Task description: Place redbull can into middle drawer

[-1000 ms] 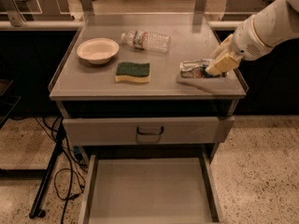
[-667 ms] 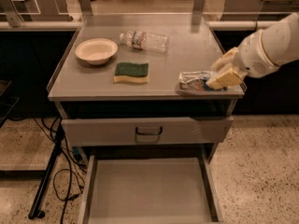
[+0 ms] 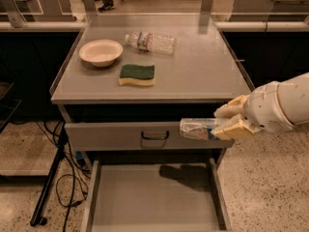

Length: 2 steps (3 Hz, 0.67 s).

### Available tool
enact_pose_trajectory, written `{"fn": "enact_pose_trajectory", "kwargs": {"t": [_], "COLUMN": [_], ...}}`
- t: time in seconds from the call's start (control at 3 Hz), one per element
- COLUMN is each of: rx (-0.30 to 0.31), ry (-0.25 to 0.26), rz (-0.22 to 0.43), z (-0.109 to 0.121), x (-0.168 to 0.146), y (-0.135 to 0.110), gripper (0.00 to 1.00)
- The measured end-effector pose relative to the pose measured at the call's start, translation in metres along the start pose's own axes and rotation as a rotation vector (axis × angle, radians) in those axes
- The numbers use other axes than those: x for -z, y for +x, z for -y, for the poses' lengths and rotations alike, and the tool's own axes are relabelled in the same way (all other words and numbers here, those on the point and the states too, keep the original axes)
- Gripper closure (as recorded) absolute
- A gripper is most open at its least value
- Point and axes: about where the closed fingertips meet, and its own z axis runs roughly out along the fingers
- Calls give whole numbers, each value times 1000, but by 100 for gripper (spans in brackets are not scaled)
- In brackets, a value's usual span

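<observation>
My gripper is at the right, in front of the cabinet, shut on the redbull can. The can is a shiny silver can with blue patches, held lying sideways and pointing left. It hangs in the air in front of the closed top drawer's front panel, above the right part of the middle drawer. The middle drawer is pulled out wide, a shallow grey metal tray with a flat bare floor; the can's shadow falls on its back right.
On the cabinet top lie a white bowl, a clear plastic water bottle and a green-and-yellow sponge. Black cables and a stand leg are on the floor at the left.
The gripper has lifted the can off the right side of the cabinet top and carried it forward and down, over the open middle drawer.
</observation>
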Motion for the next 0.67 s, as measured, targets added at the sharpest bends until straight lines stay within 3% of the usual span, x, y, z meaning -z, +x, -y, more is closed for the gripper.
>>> {"fn": "enact_pose_trajectory", "kwargs": {"t": [0.33, 0.67], "rx": [0, 2], "ry": [0, -120], "rz": [0, 19], "z": [0, -40], "x": [0, -55], "y": [0, -7], "gripper": [100, 100]}}
